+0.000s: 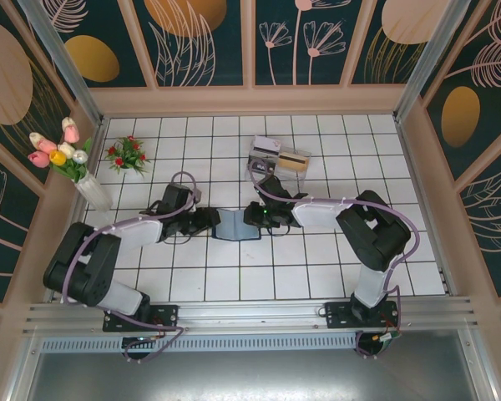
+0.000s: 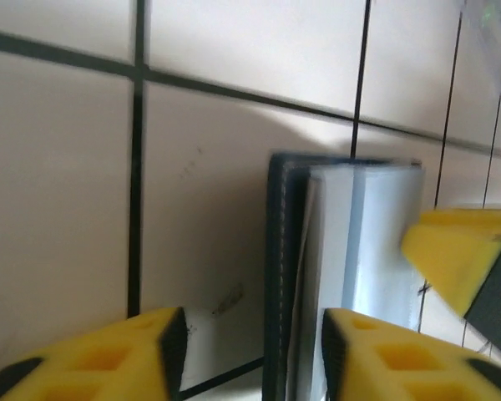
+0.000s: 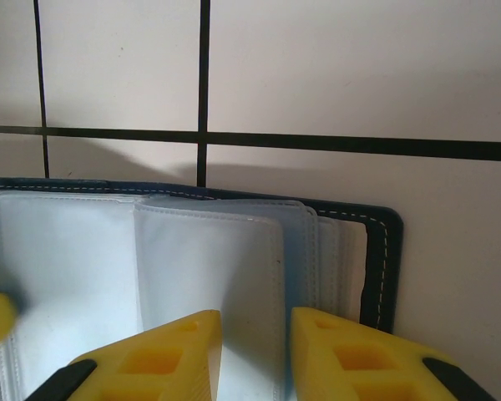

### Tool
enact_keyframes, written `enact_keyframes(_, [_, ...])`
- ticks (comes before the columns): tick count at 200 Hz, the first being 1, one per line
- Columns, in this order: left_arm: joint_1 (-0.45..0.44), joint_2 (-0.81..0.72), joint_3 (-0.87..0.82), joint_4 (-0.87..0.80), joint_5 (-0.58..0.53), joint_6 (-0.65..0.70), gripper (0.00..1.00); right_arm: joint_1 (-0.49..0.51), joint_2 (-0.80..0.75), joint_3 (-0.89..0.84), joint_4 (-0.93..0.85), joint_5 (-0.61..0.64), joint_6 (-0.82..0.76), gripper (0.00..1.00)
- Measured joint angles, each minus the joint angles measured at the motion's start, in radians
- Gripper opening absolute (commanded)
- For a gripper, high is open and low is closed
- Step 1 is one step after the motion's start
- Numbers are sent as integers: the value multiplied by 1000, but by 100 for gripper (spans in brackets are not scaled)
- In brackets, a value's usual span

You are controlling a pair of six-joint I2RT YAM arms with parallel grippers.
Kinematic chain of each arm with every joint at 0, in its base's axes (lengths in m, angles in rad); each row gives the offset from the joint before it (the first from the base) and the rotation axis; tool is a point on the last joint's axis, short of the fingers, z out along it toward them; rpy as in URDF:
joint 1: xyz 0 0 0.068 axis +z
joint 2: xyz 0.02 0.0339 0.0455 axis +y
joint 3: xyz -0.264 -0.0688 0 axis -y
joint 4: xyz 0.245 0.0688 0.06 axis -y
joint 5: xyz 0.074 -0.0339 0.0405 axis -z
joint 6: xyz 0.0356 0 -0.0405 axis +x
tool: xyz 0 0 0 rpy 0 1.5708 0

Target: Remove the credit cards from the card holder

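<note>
The dark navy card holder (image 1: 236, 225) lies open on the white tiles between my two grippers. Its pale blue-grey sleeves (image 3: 192, 267) face up, and I cannot tell whether they hold cards. My left gripper (image 1: 210, 222) is at its left edge. There its jaws (image 2: 250, 338) stand open on either side of the stitched rim (image 2: 277, 251) without touching it. My right gripper (image 1: 252, 219) comes in from the right, its jaws (image 3: 256, 334) part open over the sleeve pages. One of its yellow fingers (image 2: 451, 259) shows over the holder's far side. A tan credit card (image 1: 295, 159) lies at the back.
A clear plastic tray (image 1: 265, 149) at the back centre holds the tan card. A vase of tulips (image 1: 67, 154) and a small pot of red flowers (image 1: 127, 155) stand at the back left. Patterned walls enclose the tiled floor on three sides.
</note>
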Motion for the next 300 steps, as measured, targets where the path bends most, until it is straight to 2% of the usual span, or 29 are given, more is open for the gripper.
enact_keyframes(17, [0, -61, 31, -66, -54, 7, 53, 0, 0, 0, 0, 0, 0, 31])
enact_keyframes(43, [0, -116, 47, -106, -76, -7, 35, 0, 0, 0, 1, 0, 0, 31])
enact_keyframes(56, [-5, -132, 47, -117, -71, -12, 31, 0, 0, 0, 1, 0, 0, 31])
enact_keyframes(95, [-32, -147, 47, -119, -29, -39, 34, 0, 2, 0, 2, 0, 0, 31])
enact_keyframes(133, [-37, -88, 47, -103, 2, -65, 35, 0, 4, 1, 6, -2, 8, 31])
enact_keyframes(193, [-37, -21, 47, -81, 35, -76, 29, 0, 5, 1, 8, -1, 22, 30])
enact_keyframes(245, [-37, 18, 47, -74, 35, -72, 35, 1, 9, 5, 8, -4, 22, 31])
enact_keyframes(263, [-37, 27, 47, -74, 36, -69, 28, 1, 9, 5, 8, -4, 22, 30])
enact_keyframes(300, [-39, 45, 47, -41, 80, -57, 5, 1, 11, 5, 8, -5, 22, 29])
